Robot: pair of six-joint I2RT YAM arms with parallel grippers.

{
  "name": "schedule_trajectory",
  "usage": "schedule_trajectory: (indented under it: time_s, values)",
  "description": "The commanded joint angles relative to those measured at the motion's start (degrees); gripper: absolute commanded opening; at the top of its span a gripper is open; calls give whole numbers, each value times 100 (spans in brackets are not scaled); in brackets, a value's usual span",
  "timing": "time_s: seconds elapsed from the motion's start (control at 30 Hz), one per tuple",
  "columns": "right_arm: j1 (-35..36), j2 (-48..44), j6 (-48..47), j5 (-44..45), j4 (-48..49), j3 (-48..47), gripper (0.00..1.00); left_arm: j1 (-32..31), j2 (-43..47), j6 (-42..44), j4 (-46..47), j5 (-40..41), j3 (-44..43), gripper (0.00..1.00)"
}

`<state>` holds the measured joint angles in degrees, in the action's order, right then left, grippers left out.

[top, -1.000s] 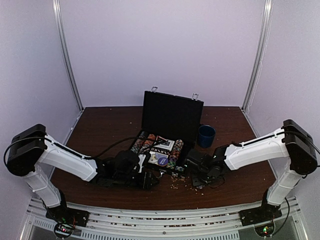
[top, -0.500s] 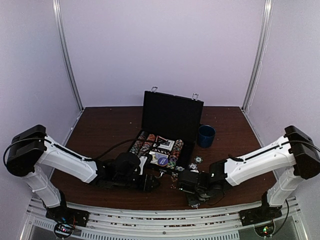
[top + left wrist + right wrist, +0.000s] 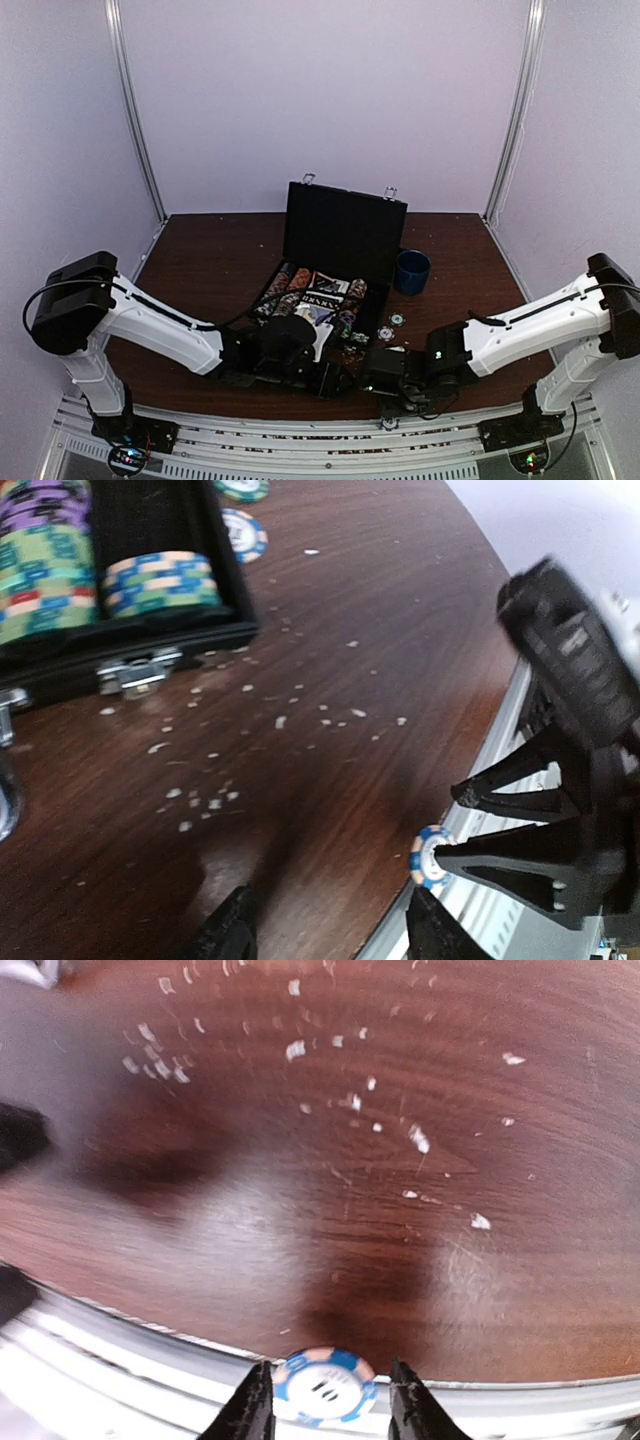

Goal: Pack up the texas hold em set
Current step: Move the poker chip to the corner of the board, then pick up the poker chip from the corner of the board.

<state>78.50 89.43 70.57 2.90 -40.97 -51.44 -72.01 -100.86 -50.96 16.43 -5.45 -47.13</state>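
- One blue-and-white chip (image 3: 322, 1388) lies at the table's (image 3: 210, 260) near edge, well apart from the open black case (image 3: 345, 235) at mid-table, with striped chip rows (image 3: 45, 570) inside.
- Right gripper (image 3: 328, 1402) has swung from beside the case to straddle the chip, jaws narrowly parted; it has slid the chip to the table's edge.
- Left gripper (image 3: 325, 935), shifted right, gapes empty.

One open briefcase (image 3: 345, 235) and one blue cup (image 3: 412, 271)
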Motion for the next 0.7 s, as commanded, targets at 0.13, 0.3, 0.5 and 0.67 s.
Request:
schedule_trajectory:
  time_s: [0.13,0.3,0.5,0.67]
  values:
    - [-55,-1497,1084,-350,1028,1260,39,-282,-372,-302,663,-473,-352,53]
    - [-58,-2156,1540,-659,2083,2159,38,-462,-641,-534,971,-757,-509,46]
    - [-84,-2410,1724,-746,2838,2766,35,-575,-903,-687,1189,-927,-632,39]
    - [-124,-2397,1712,-764,3076,3036,31,-595,-1069,-719,1343,-969,-621,31]
